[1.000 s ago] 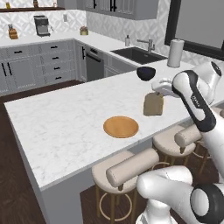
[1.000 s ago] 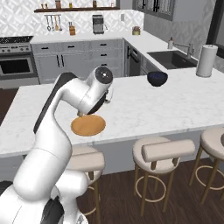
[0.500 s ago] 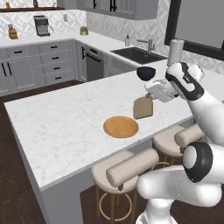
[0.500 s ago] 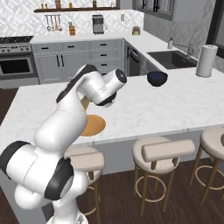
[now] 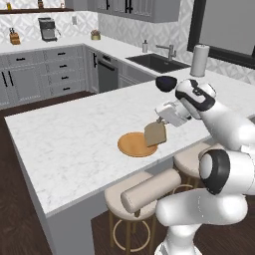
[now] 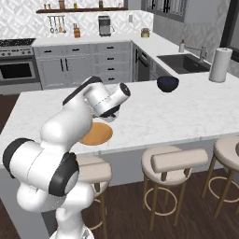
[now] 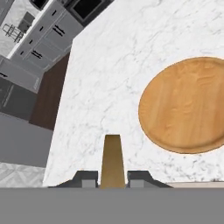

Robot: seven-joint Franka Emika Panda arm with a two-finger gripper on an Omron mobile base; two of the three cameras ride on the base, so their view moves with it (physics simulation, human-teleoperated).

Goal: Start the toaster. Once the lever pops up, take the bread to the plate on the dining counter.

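We hold the bread (image 5: 155,134) in our gripper (image 5: 160,125), the jaws closed narrowly on its upper edge; the slice hangs upright in the air above the surface (image 5: 74,134), its lower corner over the right-hand rim of the plate (image 5: 133,145) as the left base view shows it; whether it touches the plate we cannot tell. In the hand view the bread (image 7: 112,161) stands edge-on between the two dark fingertips (image 7: 87,179), a narrow tan wedge, and the plate (image 7: 188,105) lies flat on the marble to the right of it, apart from the slice in that view. The plate sits near the long edge of the surface that faces the stools (image 5: 149,191), towards the left end of that edge; in the right base view our arm covers part of the plate (image 6: 97,134). A dark bowl (image 6: 167,83) rests towards the far edge of the same surface, well apart from the plate; a paper towel roll (image 6: 220,65) stands upright near the far right corner; beyond the far edge a sink (image 6: 182,63) is set into the back counter.
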